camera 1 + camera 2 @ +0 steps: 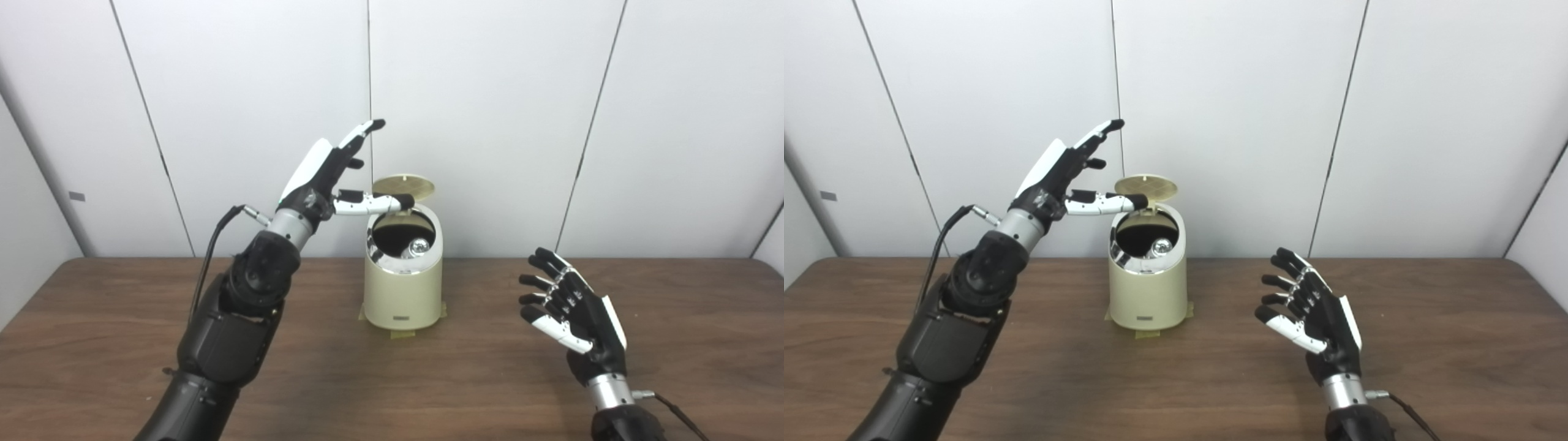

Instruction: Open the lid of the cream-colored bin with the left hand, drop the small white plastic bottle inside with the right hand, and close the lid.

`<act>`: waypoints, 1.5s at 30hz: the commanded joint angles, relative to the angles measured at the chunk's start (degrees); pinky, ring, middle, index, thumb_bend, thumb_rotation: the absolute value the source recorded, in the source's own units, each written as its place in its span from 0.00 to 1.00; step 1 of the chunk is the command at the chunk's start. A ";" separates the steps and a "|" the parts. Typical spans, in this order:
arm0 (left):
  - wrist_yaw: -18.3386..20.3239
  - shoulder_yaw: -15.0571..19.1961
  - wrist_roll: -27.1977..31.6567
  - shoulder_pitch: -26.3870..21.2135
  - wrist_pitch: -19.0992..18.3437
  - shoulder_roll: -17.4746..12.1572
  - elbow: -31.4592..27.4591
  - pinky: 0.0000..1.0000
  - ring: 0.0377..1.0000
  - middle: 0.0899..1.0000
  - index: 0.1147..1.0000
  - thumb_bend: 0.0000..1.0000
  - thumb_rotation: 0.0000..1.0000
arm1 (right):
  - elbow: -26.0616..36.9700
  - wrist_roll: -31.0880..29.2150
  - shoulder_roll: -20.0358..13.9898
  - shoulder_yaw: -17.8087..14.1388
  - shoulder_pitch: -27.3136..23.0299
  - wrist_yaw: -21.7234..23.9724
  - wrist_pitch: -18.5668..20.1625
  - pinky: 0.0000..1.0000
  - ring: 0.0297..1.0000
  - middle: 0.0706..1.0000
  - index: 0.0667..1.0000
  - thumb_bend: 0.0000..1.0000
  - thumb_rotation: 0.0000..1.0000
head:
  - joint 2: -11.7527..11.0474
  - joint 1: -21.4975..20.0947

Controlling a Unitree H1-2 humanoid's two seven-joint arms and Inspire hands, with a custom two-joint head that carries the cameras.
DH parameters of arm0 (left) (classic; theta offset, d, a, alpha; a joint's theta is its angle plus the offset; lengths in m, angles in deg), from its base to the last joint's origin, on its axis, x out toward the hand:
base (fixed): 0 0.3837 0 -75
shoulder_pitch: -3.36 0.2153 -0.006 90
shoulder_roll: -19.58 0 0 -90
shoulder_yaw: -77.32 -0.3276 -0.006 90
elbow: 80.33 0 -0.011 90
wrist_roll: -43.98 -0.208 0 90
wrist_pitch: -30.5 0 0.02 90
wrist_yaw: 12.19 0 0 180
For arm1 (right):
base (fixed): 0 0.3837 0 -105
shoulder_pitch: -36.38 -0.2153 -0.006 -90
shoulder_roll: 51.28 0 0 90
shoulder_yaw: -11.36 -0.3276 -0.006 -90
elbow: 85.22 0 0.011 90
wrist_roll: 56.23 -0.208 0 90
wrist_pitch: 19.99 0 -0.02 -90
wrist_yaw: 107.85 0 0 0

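Holding the lid [403,185] up, that's the left hand [334,171], raised above and to the left of the cream-colored bin [403,288], thumb stretched across to the lid's edge while the other fingers [361,131] point up, spread and gripping nothing. The lid is tipped back on its hinge and the mouth is wide open. Down inside, against the dark interior, sits a pale rounded object [418,247] with a shiny top, which looks like the small white plastic bottle, though it's too small to be sure. Over on the other side, the right hand [572,306] hovers above the brown table [686,318], well apart from the bin, palm turned inward, fingers apart and empty. So by the look of it the drop is done and we're on the closing step. Next move calls for the left hand to bring that lid forward and down over the opening, steadily, without nudging the bin off the tape [404,334] at its base.
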State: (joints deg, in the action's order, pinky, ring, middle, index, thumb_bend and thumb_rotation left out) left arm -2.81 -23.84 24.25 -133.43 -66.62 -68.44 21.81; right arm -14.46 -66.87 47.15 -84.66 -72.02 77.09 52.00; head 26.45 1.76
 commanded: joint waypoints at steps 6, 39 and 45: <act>2.33 -3.78 -5.07 -4.63 3.13 -3.84 0.45 0.78 0.87 0.81 0.73 0.91 0.36 | 1.94 0.16 0.91 0.03 -0.82 -0.11 -0.59 0.51 0.66 0.78 0.77 0.88 0.31 | -0.11 -0.20; 9.61 -7.78 -14.31 0.27 6.59 -8.65 -7.37 0.92 0.92 0.73 0.67 0.88 0.36 | 6.75 2.86 2.90 0.35 -0.08 -1.98 4.42 0.55 0.65 0.78 0.79 0.85 0.30 | 1.02 -1.44; 9.15 -9.69 -19.57 1.42 8.28 -9.05 -7.58 0.92 0.91 0.72 0.67 0.91 0.36 | 6.58 2.37 2.85 0.20 -0.18 -1.70 4.55 0.54 0.65 0.78 0.78 0.85 0.29 | 1.41 -1.53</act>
State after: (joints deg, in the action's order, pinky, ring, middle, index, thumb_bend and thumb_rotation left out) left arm 7.70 -33.67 5.96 -129.49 -59.94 -76.45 15.54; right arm -9.50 -63.85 50.06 -84.28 -70.40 75.35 57.38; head 27.69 0.18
